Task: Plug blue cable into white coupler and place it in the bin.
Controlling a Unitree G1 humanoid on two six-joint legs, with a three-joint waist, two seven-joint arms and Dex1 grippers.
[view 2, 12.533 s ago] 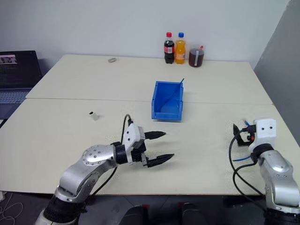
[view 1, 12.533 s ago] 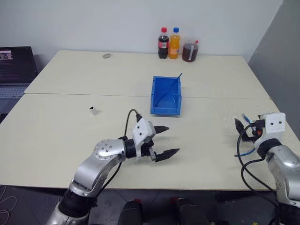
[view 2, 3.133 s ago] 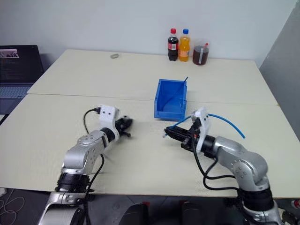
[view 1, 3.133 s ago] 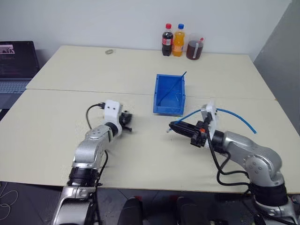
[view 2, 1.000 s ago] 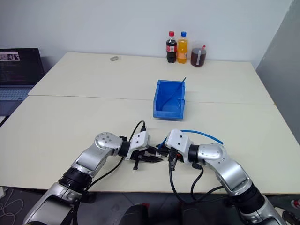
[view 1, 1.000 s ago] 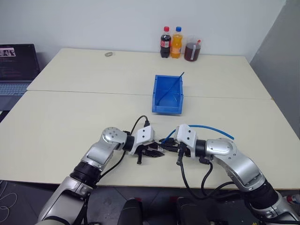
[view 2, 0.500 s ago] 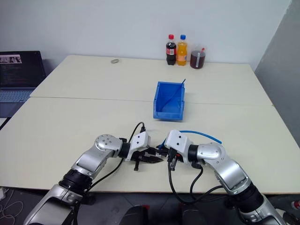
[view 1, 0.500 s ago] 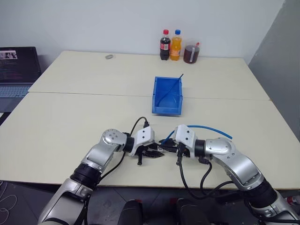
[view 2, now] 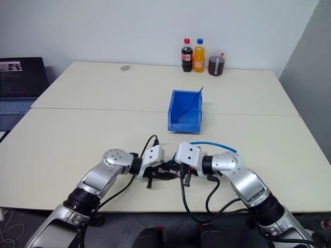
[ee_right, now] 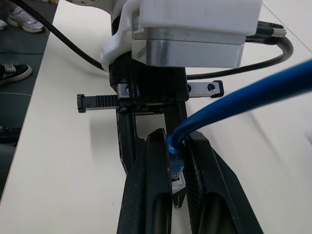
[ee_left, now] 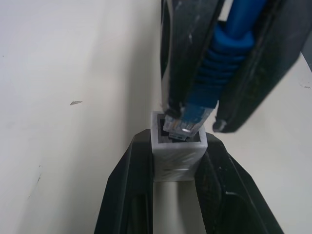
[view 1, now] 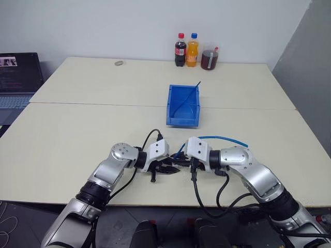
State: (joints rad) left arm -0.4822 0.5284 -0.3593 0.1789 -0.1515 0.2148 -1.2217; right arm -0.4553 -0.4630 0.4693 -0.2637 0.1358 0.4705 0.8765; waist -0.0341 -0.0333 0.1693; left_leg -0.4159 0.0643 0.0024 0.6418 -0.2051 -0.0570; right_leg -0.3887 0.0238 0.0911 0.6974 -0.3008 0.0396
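I held the white coupler [ee_left: 178, 151] tight in my L end effector [ee_left: 178, 161]. R end effector [ee_right: 175, 161] pinched the blue cable [ee_left: 214, 68]. It had closed the gap; plug tip sat at the coupler's mouth, not fully in. Bin [view 1: 183, 106] waited at 12 o'clock.

Two cream tables [view 1: 77, 82] pushed together with a seam between, plain white wall [view 1: 103, 26] behind, grey panel [view 1: 310, 62] at right, open laptop [view 1: 18, 77] off the left edge, three drinks [view 1: 194, 51] at the far edge, small ring-like object [view 1: 119, 63] far left
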